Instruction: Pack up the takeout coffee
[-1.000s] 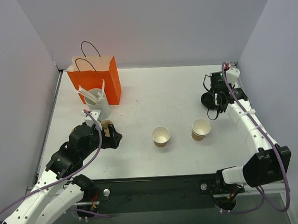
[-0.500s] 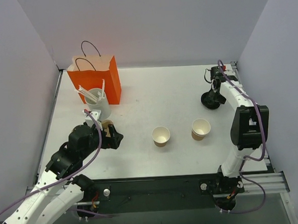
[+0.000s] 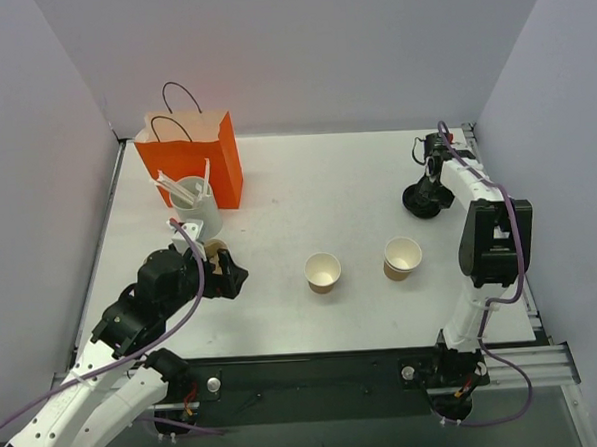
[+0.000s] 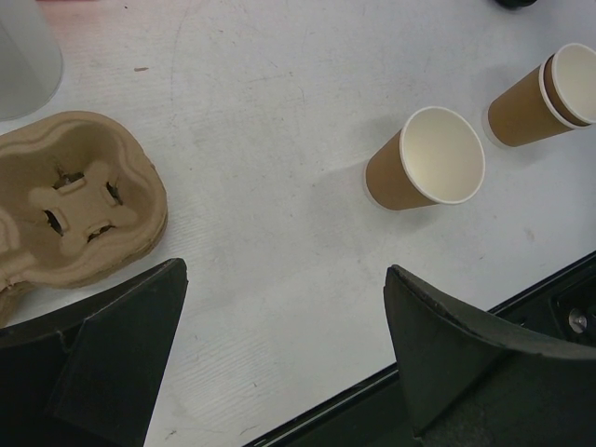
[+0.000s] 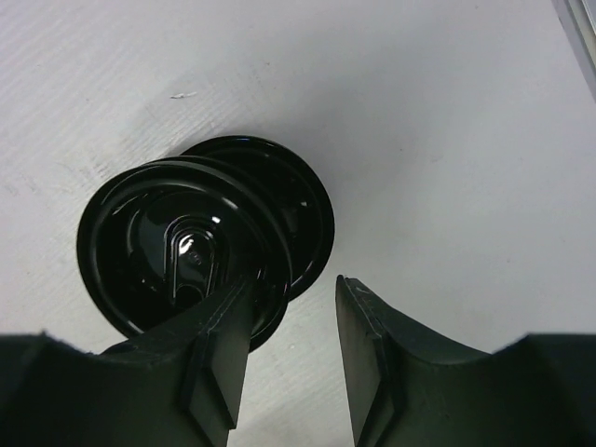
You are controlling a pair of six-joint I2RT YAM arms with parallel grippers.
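An orange paper bag (image 3: 197,159) with dark cord handles stands upright at the far left of the white table (image 3: 316,177). Just in front of it is a taller white cup (image 3: 202,215) holding white stirrers. Nearer the front edge lies a brown molded-pulp cup carrier (image 4: 79,200), its wells facing up. Two tan paper cups with no lids stand apart mid-table: a single cup (image 4: 428,160), and to its right a nested pair (image 4: 549,91). Far right, two black plastic lids (image 5: 177,233) overlap.

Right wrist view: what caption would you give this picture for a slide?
Right gripper, open, poised at the rim of two overlapping black lids lying on the white table.
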